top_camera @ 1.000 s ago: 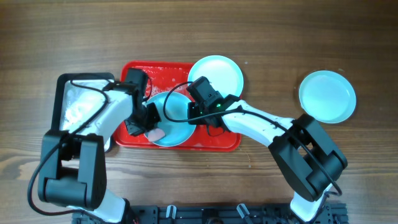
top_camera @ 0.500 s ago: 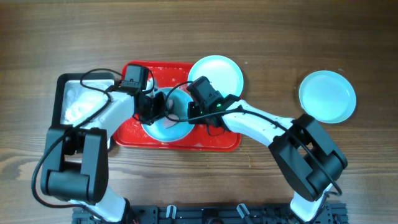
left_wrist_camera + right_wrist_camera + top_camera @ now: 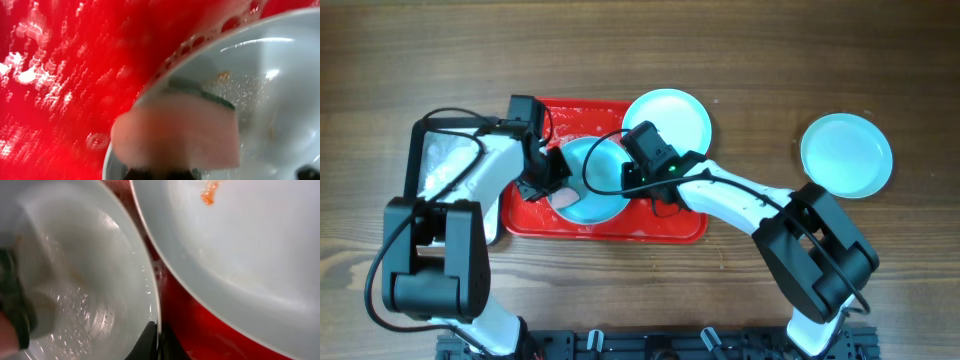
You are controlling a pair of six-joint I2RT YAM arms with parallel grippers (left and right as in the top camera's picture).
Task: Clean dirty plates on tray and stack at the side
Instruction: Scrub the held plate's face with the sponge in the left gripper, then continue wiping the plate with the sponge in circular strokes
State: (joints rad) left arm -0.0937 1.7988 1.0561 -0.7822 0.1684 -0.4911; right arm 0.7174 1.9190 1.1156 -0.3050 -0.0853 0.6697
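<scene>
We see the red tray [image 3: 582,118] on the left half of the tabletop, with a grey pan [image 3: 440,165] just beside its left edge. The foamy plate [image 3: 600,200] lies in the tray's middle, wet and bubbly. Our left gripper [image 3: 552,188] is clamped on a pink sponge [image 3: 175,137] with a green backing, which is pressed onto the left part of the foamy plate. Our right gripper [image 3: 155,332] pinches the right rim of the same plate, jaws together on it. The second plate [image 3: 670,115], marked by an orange smear [image 3: 210,195], sits at the tray's far right corner and overlaps the rim. The third plate [image 3: 847,155] rests alone toward the tabletop's right edge, well apart from the tray.
</scene>
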